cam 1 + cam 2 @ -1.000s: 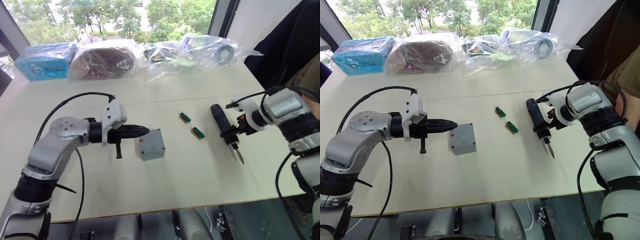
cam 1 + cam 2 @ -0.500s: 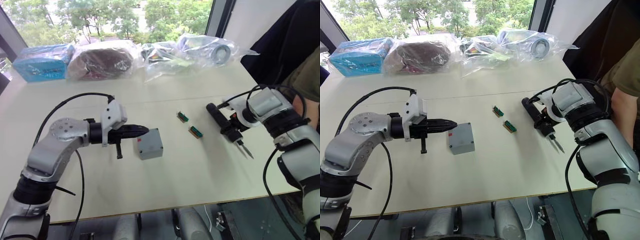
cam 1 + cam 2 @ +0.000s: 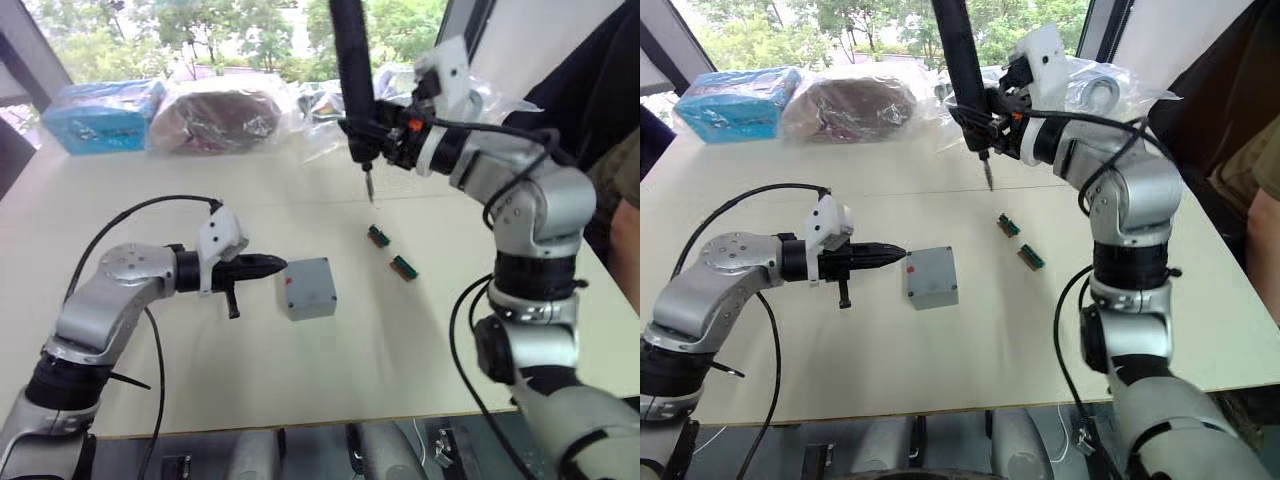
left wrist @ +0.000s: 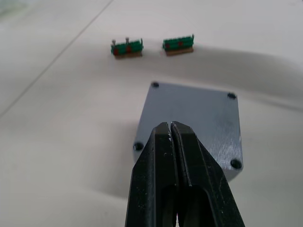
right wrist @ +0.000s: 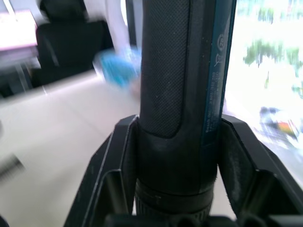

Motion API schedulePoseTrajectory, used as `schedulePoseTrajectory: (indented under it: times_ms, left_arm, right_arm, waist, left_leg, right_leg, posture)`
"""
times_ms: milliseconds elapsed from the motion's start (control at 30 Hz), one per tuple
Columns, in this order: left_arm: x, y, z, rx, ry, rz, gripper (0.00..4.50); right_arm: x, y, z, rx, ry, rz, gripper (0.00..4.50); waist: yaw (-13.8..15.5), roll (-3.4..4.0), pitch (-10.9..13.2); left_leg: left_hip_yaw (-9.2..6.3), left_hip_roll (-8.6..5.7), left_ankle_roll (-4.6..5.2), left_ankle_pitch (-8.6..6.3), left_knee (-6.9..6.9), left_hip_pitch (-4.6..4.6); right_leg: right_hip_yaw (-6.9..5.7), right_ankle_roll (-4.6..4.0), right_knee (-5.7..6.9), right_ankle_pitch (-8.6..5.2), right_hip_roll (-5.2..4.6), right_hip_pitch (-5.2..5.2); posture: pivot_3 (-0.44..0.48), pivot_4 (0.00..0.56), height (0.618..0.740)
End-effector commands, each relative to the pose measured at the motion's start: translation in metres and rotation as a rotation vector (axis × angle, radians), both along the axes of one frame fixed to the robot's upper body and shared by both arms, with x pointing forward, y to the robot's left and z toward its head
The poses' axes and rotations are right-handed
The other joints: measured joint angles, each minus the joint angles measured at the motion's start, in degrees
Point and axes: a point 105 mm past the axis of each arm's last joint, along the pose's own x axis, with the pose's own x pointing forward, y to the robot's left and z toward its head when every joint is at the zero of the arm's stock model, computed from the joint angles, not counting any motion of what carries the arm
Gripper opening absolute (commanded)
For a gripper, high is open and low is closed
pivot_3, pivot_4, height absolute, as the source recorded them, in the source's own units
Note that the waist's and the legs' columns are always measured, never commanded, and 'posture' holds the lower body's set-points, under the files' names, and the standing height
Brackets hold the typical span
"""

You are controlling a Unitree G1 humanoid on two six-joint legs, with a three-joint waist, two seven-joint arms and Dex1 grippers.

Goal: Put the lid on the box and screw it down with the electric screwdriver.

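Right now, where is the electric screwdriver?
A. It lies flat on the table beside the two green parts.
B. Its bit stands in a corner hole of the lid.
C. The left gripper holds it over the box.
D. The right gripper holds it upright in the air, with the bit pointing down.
D: the right gripper clamps the electric screwdriver upright above the table, with the bit pointing down, well apart from the box.

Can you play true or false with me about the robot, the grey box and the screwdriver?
1. The right gripper holds the screwdriver upright above the table. True.
2. The lid lies beside the box. False: it sits on top of it.
3. The left gripper has its jaws wide open. False: they are shut, pointing at the lid.
4. Two small green parts lie near the box. True.
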Motion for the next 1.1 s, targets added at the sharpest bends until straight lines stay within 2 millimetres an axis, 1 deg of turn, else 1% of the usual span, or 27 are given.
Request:
schedulePoseTrajectory:
  times_ms: [33,67,100,133,200,267,400,567,867,1100]
  left_arm:
    - [-0.001,-0.007,0.002,0.013,-0.031,-0.037,0.00]
    - [0.000,-0.008,-0.003,0.015,-0.021,-0.034,0.00]
    - [0.001,-0.008,-0.006,0.015,-0.014,-0.032,0.00]
    - [0.002,-0.009,-0.008,0.016,-0.010,-0.030,0.00]
    - [0.003,-0.011,-0.012,0.009,0.003,-0.032,0.00]
    - [0.005,-0.015,-0.016,0.009,0.011,-0.035,0.00]
    - [0.008,-0.018,-0.019,0.009,0.019,-0.036,0.00]
    - [0.009,-0.018,-0.022,0.018,0.026,-0.034,0.00]
    - [0.009,-0.014,-0.027,0.038,0.036,-0.032,0.00]
    - [0.009,-0.013,-0.028,0.045,0.033,-0.034,0.00]
  right_arm:
    - [-0.023,-0.001,0.022,0.124,-0.166,-0.005,1.89]
    - [-0.030,0.008,0.010,0.129,-0.155,0.030,1.89]
    - [-0.035,0.015,0.002,0.136,-0.150,0.058,1.89]
    - [-0.038,0.019,-0.003,0.142,-0.146,0.076,1.89]
    - [-0.047,0.029,-0.019,0.146,-0.135,0.125,1.89]
    - [-0.052,0.035,-0.034,0.149,-0.122,0.151,1.89]
    - [-0.054,0.041,-0.049,0.147,-0.113,0.153,1.89]
    - [-0.051,0.043,-0.058,0.141,-0.122,0.124,1.89]
    - [-0.038,0.045,-0.069,0.132,-0.146,0.060,1.89]
    - [-0.031,0.043,-0.079,0.116,-0.146,0.035,1.89]
  waist:
    - [-0.12,0.00,0.00]
    - [-0.21,0.00,0.00]
    - [-0.21,-0.01,-0.01]
    - [-0.24,-0.02,-0.01]
    - [-0.46,0.00,-0.01]
    - [-0.71,0.00,-0.01]
    - [-0.59,0.00,-0.01]
    - [-0.55,-0.01,-0.01]
    - [-0.56,-0.01,-0.01]
    - [-0.54,-0.01,-0.01]
  left_leg:
    - [0.01,-0.01,0.00,0.00,0.01,-0.02]
    - [0.02,-0.02,-0.01,0.00,0.02,-0.02]
    - [0.02,-0.02,-0.02,0.01,0.02,-0.02]
    - [-0.01,-0.01,-0.02,0.02,0.02,-0.01]
    - [-0.04,0.02,-0.02,0.02,0.01,0.03]
    - [-0.04,0.04,-0.02,0.02,-0.01,0.09]
    - [-0.04,0.04,-0.04,0.03,0.00,0.17]
    - [-0.04,0.04,-0.13,0.08,0.01,0.52]
    - [-0.04,0.04,-0.13,0.09,0.01,0.54]
    - [-0.04,0.04,-0.13,0.09,0.01,0.54]
  right_leg:
    - [0.01,0.02,-0.01,0.02,-0.01,0.00]
    - [0.02,0.03,0.00,0.02,-0.02,-0.01]
    - [0.02,0.03,0.01,0.03,-0.02,-0.04]
    - [0.01,0.03,0.02,0.03,0.00,-0.04]
    - [0.00,0.03,0.13,0.03,0.06,-0.06]
    - [0.02,0.03,0.20,0.03,0.11,-0.08]
    - [0.04,0.02,0.30,0.03,0.14,-0.07]
    - [0.06,-0.02,0.27,0.03,0.14,0.28]
    - [0.07,-0.02,0.27,0.03,0.14,0.28]
    - [0.07,-0.02,0.27,0.03,0.14,0.29]
  posture:
    - [0.000,0.150,0.740]
    - [0.000,0.150,0.740]
    - [0.000,0.150,0.740]
    - [0.000,0.150,0.740]
    - [0.000,0.150,0.740]
    - [0.000,0.150,0.740]
    - [0.000,0.150,0.740]
    - [0.000,0.150,0.740]
    - [0.000,0.150,0.740]
    - [0.000,0.150,0.740]
